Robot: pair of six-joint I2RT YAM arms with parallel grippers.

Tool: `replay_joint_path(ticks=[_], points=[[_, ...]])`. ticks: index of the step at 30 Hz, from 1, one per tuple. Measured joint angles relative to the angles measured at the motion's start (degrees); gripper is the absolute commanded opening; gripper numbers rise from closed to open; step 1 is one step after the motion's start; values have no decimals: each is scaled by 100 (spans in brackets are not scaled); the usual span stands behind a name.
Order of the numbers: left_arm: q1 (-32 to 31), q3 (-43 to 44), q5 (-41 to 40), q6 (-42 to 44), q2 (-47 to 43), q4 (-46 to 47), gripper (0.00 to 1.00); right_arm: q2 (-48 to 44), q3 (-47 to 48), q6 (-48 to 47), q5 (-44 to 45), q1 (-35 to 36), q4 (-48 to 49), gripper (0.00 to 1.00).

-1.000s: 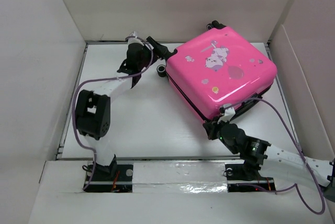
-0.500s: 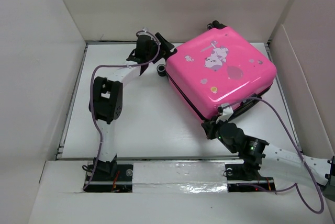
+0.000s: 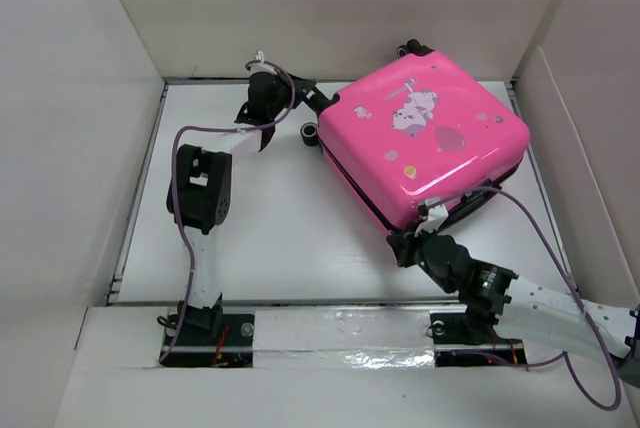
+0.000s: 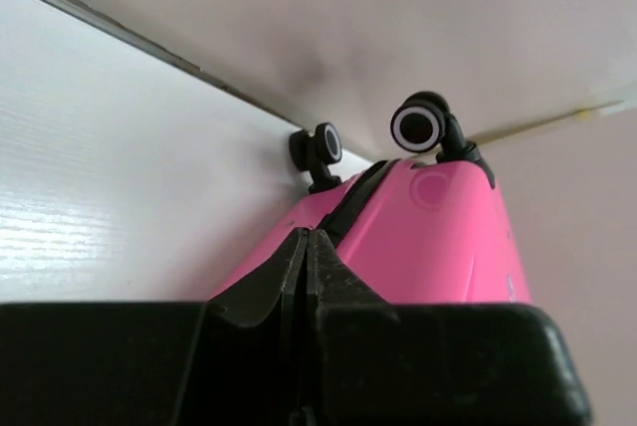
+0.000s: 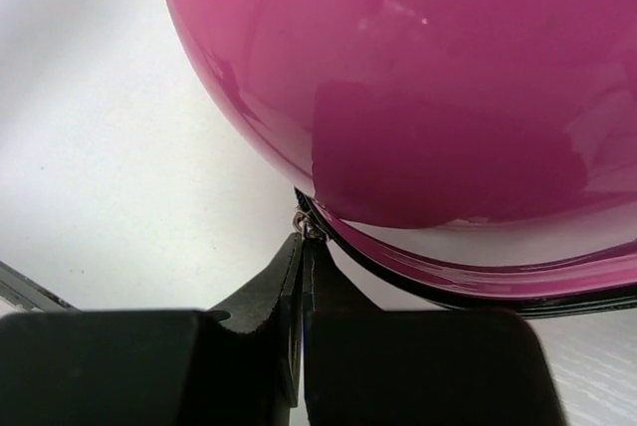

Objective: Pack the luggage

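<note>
Surface finishes
Glossy, smooth pink hard plastic on the luggage; shiny metal zipper pull at its seam; matt white, faintly grained table under it; matt black plastic right end effector.

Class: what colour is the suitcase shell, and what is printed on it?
The luggage is hot pink with a cartoon animal print; best in the top view.

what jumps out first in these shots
A glossy hot-pink hard-shell suitcase with a cartoon print lies flat at the far right of the white table. The right hand pinches a small metal zipper pull at its near corner, and the left hand is shut at its far-left corner, by the black wheels.
</note>
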Motion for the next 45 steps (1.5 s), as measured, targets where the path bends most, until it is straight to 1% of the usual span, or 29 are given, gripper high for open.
replay_joint_path(ticks=[1, 3, 4, 5, 8, 10, 11, 17, 19, 22, 23, 24, 25, 28, 31, 32, 33, 34, 35, 36, 40, 43, 45], points=[[9, -214, -17, -48, -28, 297, 0, -11, 0, -9, 4, -2, -39, 0], [63, -385, 20, -96, -37, 514, 0, -24, 0, -15, 7, -9, -57, 0], [85, -372, 74, -103, -24, 479, 9, -33, 0, -20, 4, -13, -63, 0], [101, -348, 116, -85, -13, 387, 42, -37, 0, -33, 4, -20, -70, 0], [114, -264, 190, 24, -7, 66, 84, -37, 2, -59, 4, -33, -76, 0], [59, -315, 203, 101, -7, -103, 92, -37, 2, -68, 2, -35, -76, 0], [26, -376, 195, 101, -7, -149, 94, -35, 2, -74, 0, -35, -74, 0], [-68, -417, 201, 162, -63, -258, 95, 109, 4, -105, -39, -37, 7, 0], [-98, -417, 177, 151, -103, -315, 94, 166, 7, -107, -61, -37, 50, 0], [-122, -428, 229, -17, -133, -271, 88, 197, 7, -109, -96, -37, 94, 0], [-138, -455, 243, -131, -136, -203, 81, 197, 7, -109, -101, -37, 96, 0], [-146, -483, 262, -262, -136, -122, 78, 197, 7, -109, -105, -37, 96, 0], [-153, -507, 278, -391, -136, -39, 73, 197, 7, -107, -109, -37, 96, 0], [-157, -610, 310, -833, -114, 181, 72, 184, 7, -107, -109, -37, 98, 0], [-160, -734, 313, -1329, -22, 551, 54, 175, 7, -107, -111, -37, 98, 0], [-155, -820, 295, -1556, -4, 702, 45, 173, 7, -105, -122, -37, 98, 0], [-164, -914, 284, -1705, 4, 876, 38, 173, 7, -107, -122, -37, 98, 0], [-175, -986, 249, -1858, 9, 1021, 28, 173, 7, -107, -122, -37, 98, 0], [-186, -1078, 205, -2044, 11, 1209, 6, 177, 7, -107, -125, -42, 94, 0], [-192, -1178, 168, -2212, 20, 1401, 0, 181, 7, -107, -133, -46, 96, 0], [-219, -1552, 48, -2778, 74, 2282, 0, 197, 7, -107, -140, -72, 98, 0], [-205, -1939, -55, -2931, 66, 2835, 0, 179, 7, -125, -146, -114, 90, 0], [-133, -2367, -192, -2986, -57, 3259, 0, 129, 7, -181, -221, -184, 9, 0]])
